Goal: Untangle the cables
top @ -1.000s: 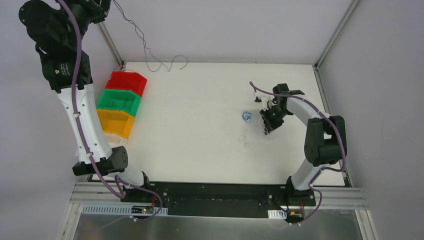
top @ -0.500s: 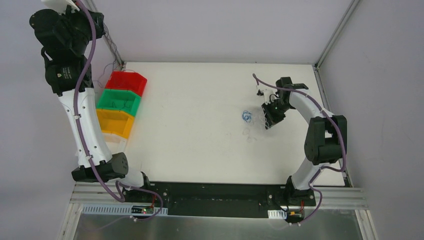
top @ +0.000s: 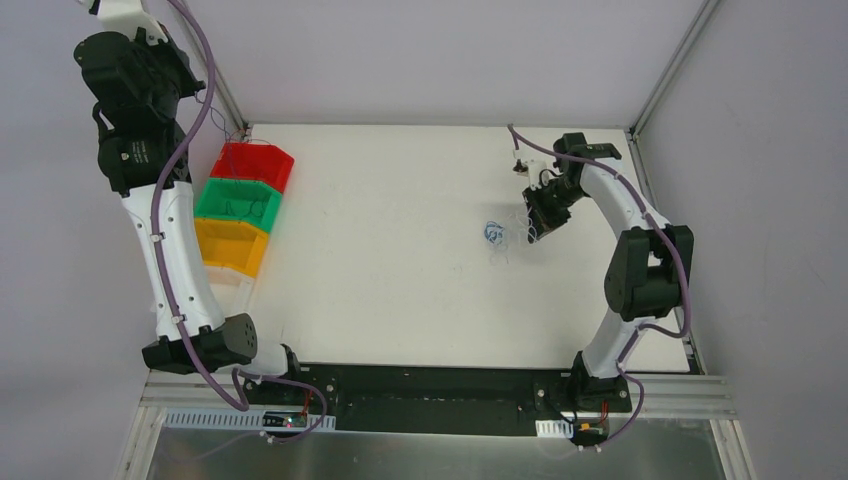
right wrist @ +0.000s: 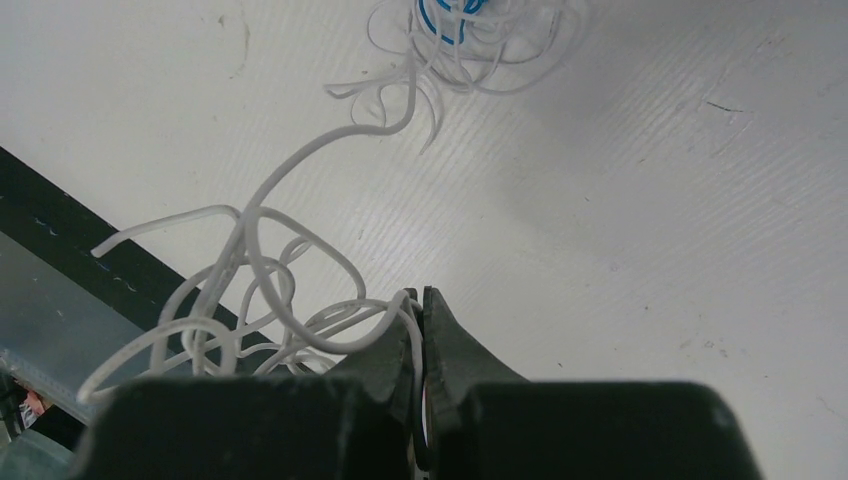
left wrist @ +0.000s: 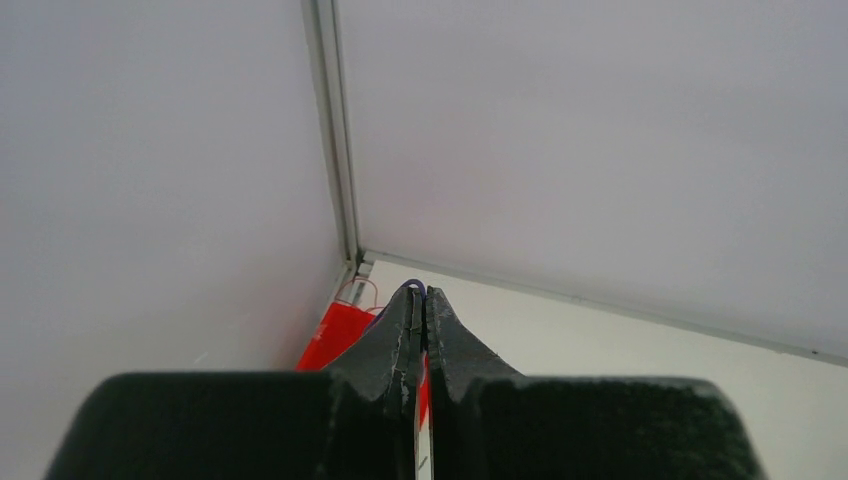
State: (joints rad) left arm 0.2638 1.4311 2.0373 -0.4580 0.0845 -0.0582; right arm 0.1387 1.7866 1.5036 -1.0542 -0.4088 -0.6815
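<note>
Right gripper (right wrist: 420, 298) is closed tight on the white cable (right wrist: 246, 228), fingers together with a strand pinched right at the tips. Rest of that cable spills out to the left of the fingers in loose overlapping loops, lifted off the table (top: 380, 250). One strand runs on from the loops to the blue coil (right wrist: 445, 20), which lies flat on the table at the far end of the wrist view with more white loops tangled around it

Top view: right gripper sits over the right-rear part of the table. Blue coil is just to its left, near but not touching the fingers. Faint white strands trail from the coil toward the near side

Left gripper (left wrist: 420, 296) is also closed, held high up by the back-left corner post (left wrist: 335, 150). Small loop of purple strand (left wrist: 413, 288) pokes out at the fingertips, so it is gripping that. Can't tell from the wrist view how much of the strand hangs below. Top view shows a thin dark line dropping from the left arm to the table's back-left corner

Red bin (top: 255, 165) is under the left fingertips, at the back of a row along the table's left edge. Green bin (top: 240, 203) is next, then yellow bin (top: 230, 245) toward the near side. Green bin has a few thin dark strands in it, too small to make out more

Purple strand and the blue/white tangle are well apart, on opposite sides of the table
</note>
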